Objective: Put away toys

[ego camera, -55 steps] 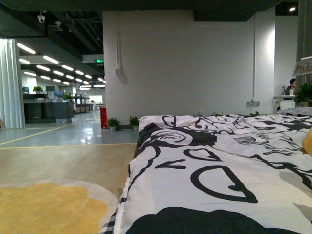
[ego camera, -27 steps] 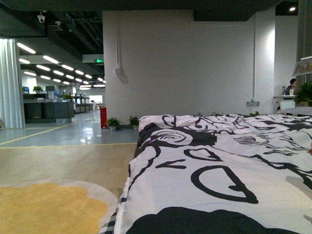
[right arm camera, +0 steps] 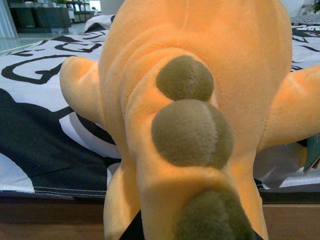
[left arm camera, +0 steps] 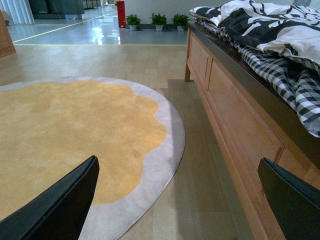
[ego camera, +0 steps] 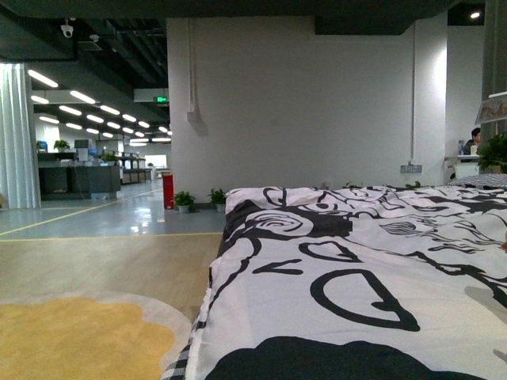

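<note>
The toy [right arm camera: 200, 75] is a soft orange plush animal with 3 brown spots down its body. In the right wrist view it fills almost the whole picture. It sits over the near edge of the bed top, above the black and white quilt [right arm camera: 45, 115]. Whether it rests on the quilt or hangs just over it, I cannot tell.

The right gripper [right arm camera: 197, 232] is mostly hidden. Only 2 small dark bits show, 1 on each side of the toy's near end. So I think it is closed around the toy there, but that is a guess.

The left gripper [left arm camera: 177, 165] is spread wide and holds nothing. It is low over the floor, between the yellow rug [left arm camera: 65, 125] and the wooden side of the bed [left arm camera: 235, 115].

The toy looks light and squishy. It will not break, and its fuzzy skin should not slip much. It is floppy, though, so the legs and body will droop from any hold. A hold on a thin end may let it swing. I think the thick middle of the body is the best place to squeeze, with a firm pinch deep into the stuffing.
</note>
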Controlling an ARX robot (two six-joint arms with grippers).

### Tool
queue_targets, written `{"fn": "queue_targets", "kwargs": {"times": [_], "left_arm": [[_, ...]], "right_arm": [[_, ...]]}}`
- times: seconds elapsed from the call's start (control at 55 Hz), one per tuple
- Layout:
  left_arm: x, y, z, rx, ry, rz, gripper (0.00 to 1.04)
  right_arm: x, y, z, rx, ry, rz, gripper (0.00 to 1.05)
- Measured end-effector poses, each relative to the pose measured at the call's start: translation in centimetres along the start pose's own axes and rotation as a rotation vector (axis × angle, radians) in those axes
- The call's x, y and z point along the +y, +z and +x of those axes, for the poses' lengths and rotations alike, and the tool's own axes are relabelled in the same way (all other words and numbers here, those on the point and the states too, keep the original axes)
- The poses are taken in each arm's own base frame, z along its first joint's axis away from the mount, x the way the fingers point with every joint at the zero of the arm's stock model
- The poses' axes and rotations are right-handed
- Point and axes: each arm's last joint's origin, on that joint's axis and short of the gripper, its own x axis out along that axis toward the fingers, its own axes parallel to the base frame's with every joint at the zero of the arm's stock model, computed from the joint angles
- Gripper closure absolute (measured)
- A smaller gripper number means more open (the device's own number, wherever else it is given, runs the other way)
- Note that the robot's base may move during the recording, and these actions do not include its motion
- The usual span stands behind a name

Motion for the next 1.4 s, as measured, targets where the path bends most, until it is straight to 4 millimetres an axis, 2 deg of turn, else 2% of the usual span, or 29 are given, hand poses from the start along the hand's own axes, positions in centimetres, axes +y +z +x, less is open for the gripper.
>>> {"fn": "queue_targets", "kwargs": {"times": [1.401], "left_arm": [[0.01, -0.01, 0.0, 0.001, 0.001, 0.0, 0.06]], "right_arm": [[0.07, -0.27, 0.03, 0.017, 0.016, 0.001, 0.98]]}}
